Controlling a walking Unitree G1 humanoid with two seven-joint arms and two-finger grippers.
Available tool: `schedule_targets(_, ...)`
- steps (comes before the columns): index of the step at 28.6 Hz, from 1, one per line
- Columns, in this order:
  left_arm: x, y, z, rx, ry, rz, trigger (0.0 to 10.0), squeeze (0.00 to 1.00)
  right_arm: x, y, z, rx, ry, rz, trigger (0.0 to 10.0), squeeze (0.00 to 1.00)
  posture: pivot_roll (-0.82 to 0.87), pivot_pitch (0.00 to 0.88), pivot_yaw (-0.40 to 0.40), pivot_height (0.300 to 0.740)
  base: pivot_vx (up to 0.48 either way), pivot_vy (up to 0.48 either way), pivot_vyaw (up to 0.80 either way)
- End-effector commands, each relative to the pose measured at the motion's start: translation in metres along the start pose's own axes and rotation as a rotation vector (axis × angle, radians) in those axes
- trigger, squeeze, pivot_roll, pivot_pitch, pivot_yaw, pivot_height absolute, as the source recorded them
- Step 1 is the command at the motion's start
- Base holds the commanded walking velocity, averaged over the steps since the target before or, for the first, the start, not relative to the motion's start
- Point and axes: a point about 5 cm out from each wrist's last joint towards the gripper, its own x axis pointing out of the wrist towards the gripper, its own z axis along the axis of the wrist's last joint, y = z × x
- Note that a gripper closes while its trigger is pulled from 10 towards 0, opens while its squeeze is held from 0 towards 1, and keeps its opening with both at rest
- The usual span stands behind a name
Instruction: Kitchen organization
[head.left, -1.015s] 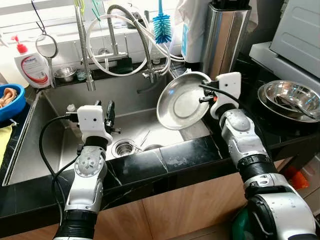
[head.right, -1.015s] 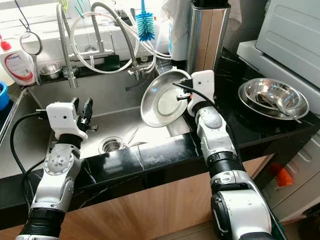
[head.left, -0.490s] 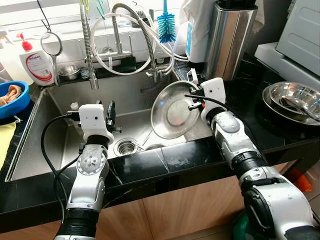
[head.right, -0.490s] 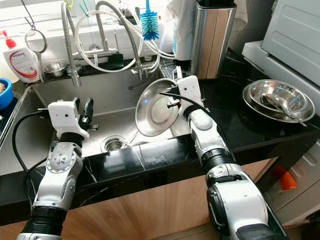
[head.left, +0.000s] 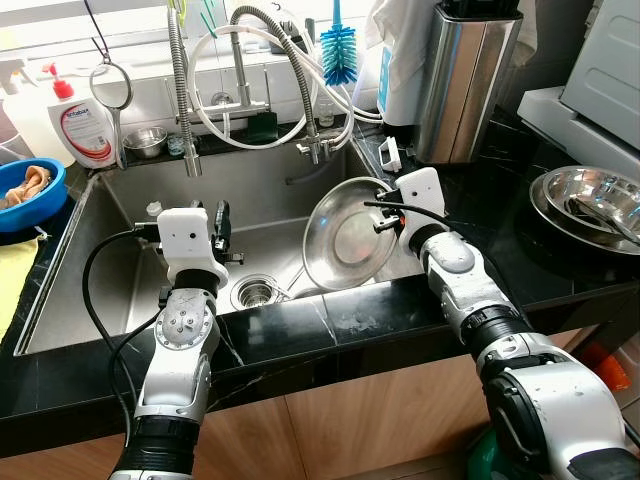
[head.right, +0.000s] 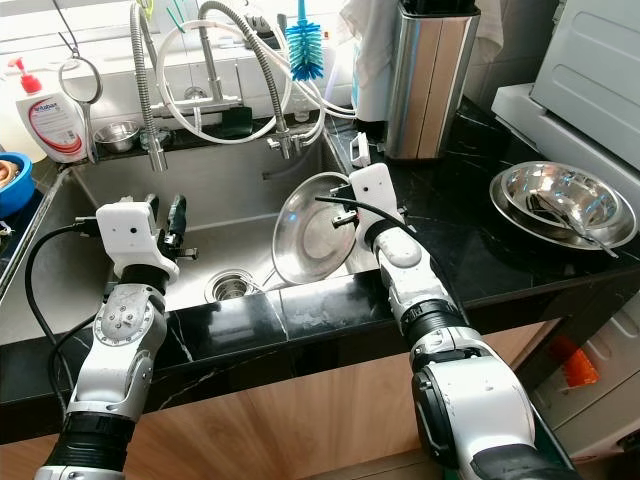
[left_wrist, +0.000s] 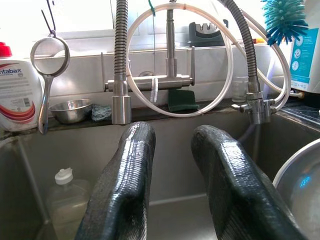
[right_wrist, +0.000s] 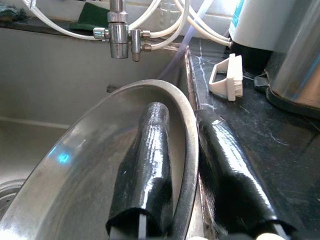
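A round steel plate (head.left: 345, 240) stands tilted on edge over the right side of the sink (head.left: 100, 300), its lower edge near the front wall. My right gripper (head.left: 386, 213) is shut on the plate's rim (right_wrist: 186, 150), one finger (right_wrist: 150, 150) inside the dish and the other behind it. My left gripper (head.left: 220, 228) hovers open over the left part of the basin, above the drain (head.left: 257, 293), with nothing between its fingers (left_wrist: 220, 170).
Stacked steel bowls (head.left: 590, 200) sit on the black counter to the right. A steel canister (head.left: 465, 80), blue brush (head.left: 340, 55) and looped faucet hoses (head.left: 250, 90) crowd the back. A soap bottle (head.left: 80, 125) and blue bowl (head.left: 25, 190) stand left.
My right gripper has carried the plate down and to the left, from above the counter edge into the sink. The left arm has stayed put. The camera shifted slightly.
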Motion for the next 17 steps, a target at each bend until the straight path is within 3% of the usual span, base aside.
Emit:
schedule_targets(1,-0.0004,0.0004,0.0025,0.015,-0.004,0.006,10.0,0.0,0.0037,0.0027,0.0111,-0.007,-0.038,0.004,10.0,0.0,-0.07,0.0,0.024,0.74,0.0,0.0,0.0)
schedule_targets(14,-0.0021,0.0012,0.0012,0.022,0.005,-0.009,10.0,0.0,0.0023,0.0063,0.0026,0.022,-0.013,0.008,10.0,0.0,-0.07,0.0,0.034,0.74,0.0,0.0,0.0)
schedule_targets(16,-0.002,0.0007,-0.0002,0.023,0.013,-0.011,10.0,0.0,0.0026,0.0059,0.0036,0.024,-0.013,0.007,10.0,0.45,-0.07,0.0,0.034,0.74,0.0,0.0,0.0)
schedule_targets(17,-0.0021,0.0008,-0.0001,0.023,0.014,-0.011,10.0,0.0,0.0028,0.006,0.004,0.023,-0.014,0.006,10.0,0.45,-0.06,0.0,0.035,0.74,0.0,0.0,0.0)
